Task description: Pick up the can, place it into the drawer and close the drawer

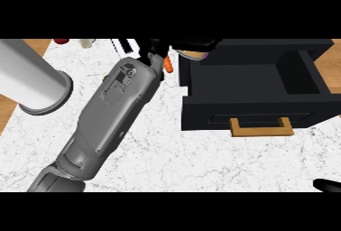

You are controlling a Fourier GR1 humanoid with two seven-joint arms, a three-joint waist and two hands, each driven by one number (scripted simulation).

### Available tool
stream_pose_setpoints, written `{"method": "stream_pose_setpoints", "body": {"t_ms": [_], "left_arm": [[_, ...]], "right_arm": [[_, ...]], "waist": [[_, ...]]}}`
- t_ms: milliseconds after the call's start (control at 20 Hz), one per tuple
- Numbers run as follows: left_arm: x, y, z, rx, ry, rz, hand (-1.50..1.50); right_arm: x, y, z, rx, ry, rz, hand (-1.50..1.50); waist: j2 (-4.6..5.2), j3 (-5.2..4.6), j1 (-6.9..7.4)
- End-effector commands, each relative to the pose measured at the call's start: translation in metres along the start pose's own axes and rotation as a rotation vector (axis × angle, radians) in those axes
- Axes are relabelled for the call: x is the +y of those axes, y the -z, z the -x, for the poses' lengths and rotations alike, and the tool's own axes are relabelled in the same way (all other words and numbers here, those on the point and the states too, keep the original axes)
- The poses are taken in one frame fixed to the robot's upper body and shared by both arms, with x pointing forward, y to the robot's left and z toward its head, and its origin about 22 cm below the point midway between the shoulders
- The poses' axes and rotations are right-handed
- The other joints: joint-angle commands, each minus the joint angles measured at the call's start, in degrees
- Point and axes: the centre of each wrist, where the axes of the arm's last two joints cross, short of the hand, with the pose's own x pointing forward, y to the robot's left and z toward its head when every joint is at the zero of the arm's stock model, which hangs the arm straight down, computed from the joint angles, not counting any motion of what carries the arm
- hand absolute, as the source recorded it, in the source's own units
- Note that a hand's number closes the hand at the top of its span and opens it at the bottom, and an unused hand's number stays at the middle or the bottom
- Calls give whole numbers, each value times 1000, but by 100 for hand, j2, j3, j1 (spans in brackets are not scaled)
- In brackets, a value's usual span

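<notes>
The black drawer (248, 115) stands pulled open at the right of the marble counter, with a wooden handle (261, 127) on its front. My left forearm reaches from the lower left up to the drawer's far left corner. There my left hand (188, 45) is curled over the can (197, 55), of which only a tan and purple sliver shows under the fingers. The can hangs at the drawer's back left rim. Only a black tip of my right hand (327, 185) shows at the lower right edge.
A tall white and grey cylinder (33, 81) stands at the left of the counter. A small orange thing (168, 66) lies beside my left wrist. A red item (61, 41) and a pale item (86, 43) sit at the far edge.
</notes>
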Motion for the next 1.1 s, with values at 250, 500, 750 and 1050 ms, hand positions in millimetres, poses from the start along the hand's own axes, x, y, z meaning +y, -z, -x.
{"method": "stream_pose_setpoints", "body": {"t_ms": [250, 500, 750, 1050], "left_arm": [[-30, 30, -48, 35, 36, 30, 150], [-49, 34, -62, 41, 82, 3, 150], [-53, 37, -51, 57, 104, -29, 150], [-66, 38, -64, 53, 156, -52, 150]], "right_arm": [[8, 2, -5, 2, -2, 1, -150], [9, -2, -5, -2, 11, -8, -150], [17, 13, -10, -11, 15, -20, -150], [4, 22, -12, -37, 9, -43, -150]], "waist": [[28, 2, -72], [33, 5, -145], [87, 8, -308], [77, 14, -350]]}}
